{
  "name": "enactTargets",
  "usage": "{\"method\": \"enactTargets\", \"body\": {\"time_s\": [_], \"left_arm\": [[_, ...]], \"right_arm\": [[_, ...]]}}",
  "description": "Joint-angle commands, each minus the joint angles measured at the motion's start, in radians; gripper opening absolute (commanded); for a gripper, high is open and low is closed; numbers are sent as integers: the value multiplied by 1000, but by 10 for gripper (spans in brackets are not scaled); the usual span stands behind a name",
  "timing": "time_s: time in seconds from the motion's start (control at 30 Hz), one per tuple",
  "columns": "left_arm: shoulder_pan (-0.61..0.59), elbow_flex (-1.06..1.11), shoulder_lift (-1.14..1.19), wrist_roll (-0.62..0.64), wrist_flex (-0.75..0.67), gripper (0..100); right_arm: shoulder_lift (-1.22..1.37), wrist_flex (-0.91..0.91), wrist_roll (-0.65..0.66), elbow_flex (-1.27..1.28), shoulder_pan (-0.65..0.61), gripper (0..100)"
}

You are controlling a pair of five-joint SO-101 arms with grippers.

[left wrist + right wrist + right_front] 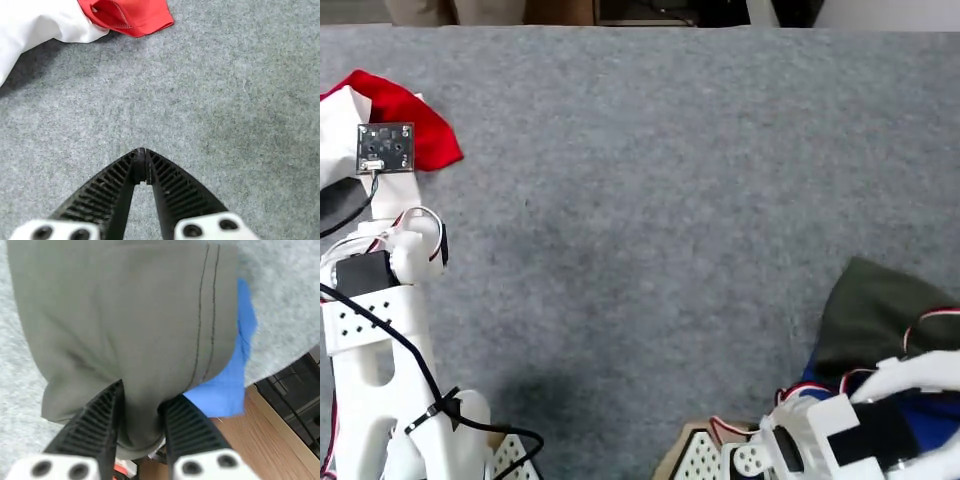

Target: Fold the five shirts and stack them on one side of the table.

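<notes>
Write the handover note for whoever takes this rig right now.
Left claw: shut, empty, above the bare table cover.
Right claw: closed on the olive shirt.
Done, apparently: olive shirt lies on the blue shirt at the table's right edge, so the stack looks begun.
Left: red shirt and white shirt lie loose at the far left, to be folded and stacked.

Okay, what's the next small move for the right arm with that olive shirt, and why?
Probably straighten the olive shirt on the blue shirt with the right tool, then let go. Its fingers are closed with the shirt's near edge between them, so it looks gripped. The shirt lies folded on the blue shirt at the corner of the table, and likely needs only straightening.
</notes>
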Motion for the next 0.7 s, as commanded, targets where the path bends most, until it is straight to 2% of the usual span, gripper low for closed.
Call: {"method": "enactTargets", "body": {"time_s": [0.0,0.37,0.43,0.57,0.67], "left_arm": [[11,-51,-15,-11,6,19],[11,-51,-15,-11,8,19],[11,-52,-15,-11,18,20],[9,-51,-15,-37,43,20],[6,-52,-15,-38,54,20]], "right_arm": [[-56,15,55,1,62,5],[-59,17,235,16,133,16],[-64,17,264,41,134,69],[-64,17,353,54,134,242],[-68,17,384,48,136,314]]}}
